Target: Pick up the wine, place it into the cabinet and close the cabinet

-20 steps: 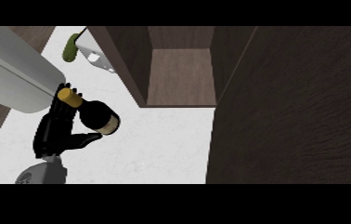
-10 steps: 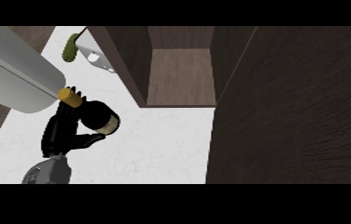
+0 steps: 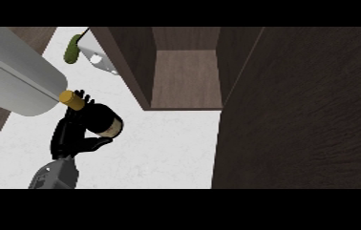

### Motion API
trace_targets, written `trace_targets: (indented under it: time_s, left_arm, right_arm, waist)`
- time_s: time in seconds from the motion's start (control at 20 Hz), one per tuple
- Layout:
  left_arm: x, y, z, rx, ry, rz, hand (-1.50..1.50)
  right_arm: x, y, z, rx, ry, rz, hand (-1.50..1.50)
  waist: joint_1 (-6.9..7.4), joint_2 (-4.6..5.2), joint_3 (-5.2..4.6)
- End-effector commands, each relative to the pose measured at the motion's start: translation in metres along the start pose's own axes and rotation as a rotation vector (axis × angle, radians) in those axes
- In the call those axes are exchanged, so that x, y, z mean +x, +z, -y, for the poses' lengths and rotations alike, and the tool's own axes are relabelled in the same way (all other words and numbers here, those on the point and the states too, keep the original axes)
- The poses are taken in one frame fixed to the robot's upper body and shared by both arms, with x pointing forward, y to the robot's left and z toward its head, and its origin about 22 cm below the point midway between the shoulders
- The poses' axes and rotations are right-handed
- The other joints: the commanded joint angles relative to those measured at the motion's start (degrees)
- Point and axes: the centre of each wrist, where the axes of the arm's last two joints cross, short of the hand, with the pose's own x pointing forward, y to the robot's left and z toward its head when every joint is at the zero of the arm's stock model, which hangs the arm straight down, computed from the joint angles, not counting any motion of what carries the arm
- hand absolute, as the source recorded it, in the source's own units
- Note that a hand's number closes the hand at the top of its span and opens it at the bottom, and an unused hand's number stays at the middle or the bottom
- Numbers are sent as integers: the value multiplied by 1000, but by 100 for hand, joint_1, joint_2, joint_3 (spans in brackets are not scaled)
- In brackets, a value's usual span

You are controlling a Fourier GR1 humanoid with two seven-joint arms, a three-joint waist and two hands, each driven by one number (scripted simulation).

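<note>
Closing in on wine [image 3: 100, 120] with left hand [image 3: 74, 141], still open, fingers reaching past behind the neck, thumb out on the near side. Sitting at lower left of the head view, on the white counter [image 3: 162, 152], not yet lifted. Standing upright, only looking slanted from this angle: long axis running roughly 10 to 4 o'clock, gold-capped neck [image 3: 70, 100] pointing toward 10 o'clock, base toward 4. Bottle sitting at about 1 o'clock from the palm, but not yet in hand, fingers still having to close. Right hand not showing anywhere. Open cabinet [image 3: 185, 76] lying toward 1–2 o'clock from the bottle, near but apart, its floor showing between the side walls. Door [image 3: 289, 119] hanging open at right, filling the view from 2 to 5 o'clock. Judging next move: closing fingers and thumb round the bottle, then carrying toward 1–2 o'clock. Risk: clipping the left cabinet wall on the way in. Large grey object [image 3: 25, 81] at 10 o'clock crowding the neck, identity unclear. Green item [image 3: 72, 52] at 11 o'clock, well apart.
</note>
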Motion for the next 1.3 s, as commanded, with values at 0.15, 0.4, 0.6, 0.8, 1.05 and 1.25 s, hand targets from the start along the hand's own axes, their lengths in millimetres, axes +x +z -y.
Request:
trace_targets:
  time_s: [0.15, 0.4, 0.6, 0.8, 1.05, 1.25]
  left_arm:
    - [1, -23, 9, -29, 73, -1, -150]
    - [-16, -23, 31, -128, 100, -2, 150]
    - [-16, -10, 2, -148, 31, 10, 150]
    - [-13, -11, 20, -198, -139, 103, 150]
    - [3, 28, -15, -133, -126, 117, 150]
    - [-11, 38, -17, -117, -145, 184, 150]
  right_arm:
    - [24, 29, -4, 22, -41, 66, -150]
    - [22, 16, -2, 30, -41, 50, -150]
    - [22, 26, -2, 31, -45, 47, -150]
    - [17, 25, -6, 1, -43, 41, -150]
    - [15, 29, 0, 22, -31, 35, -150]
    - [14, 24, 3, 11, -23, 50, -150]
  waist:
    - [-21, -3, -1]
    - [-17, 1, -1]
    - [-19, 2, -1]
    - [-12, -13, 2]
    - [54, -23, 7]
    - [21, -4, 1]
